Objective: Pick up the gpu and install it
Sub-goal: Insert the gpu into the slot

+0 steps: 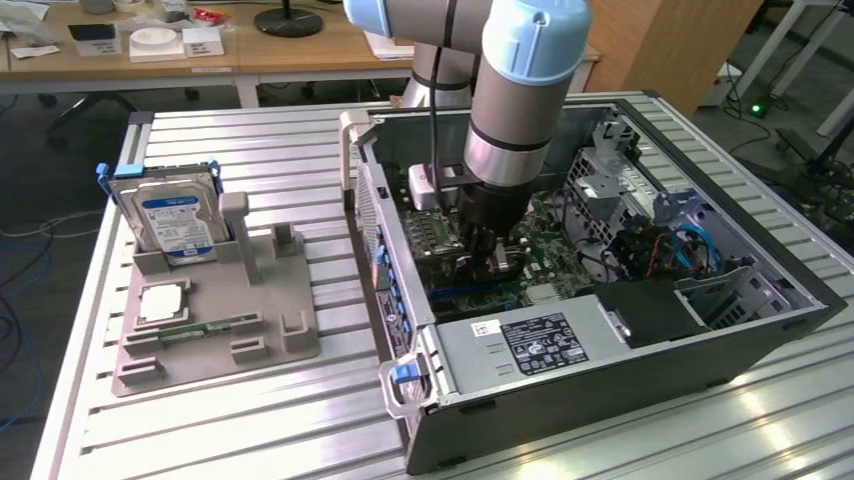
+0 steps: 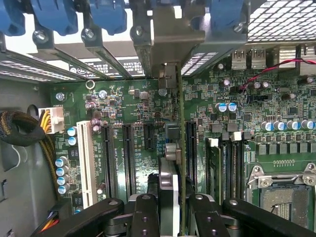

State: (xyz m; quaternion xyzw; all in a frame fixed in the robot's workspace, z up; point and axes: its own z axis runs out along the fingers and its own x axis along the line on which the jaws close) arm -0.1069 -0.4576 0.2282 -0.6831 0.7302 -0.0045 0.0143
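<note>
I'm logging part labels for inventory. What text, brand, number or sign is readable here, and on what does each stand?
Nothing can be read with certainty.
Hard drive blue-white label: print too small.
Power supply black sticker: white print and symbols, blurred.
Motherboard white silkscreen beside the slots: too small.
Sticker behind the slot covers: text blurred.
The gpu, edge-on in the gripper: no text visible.
</note>
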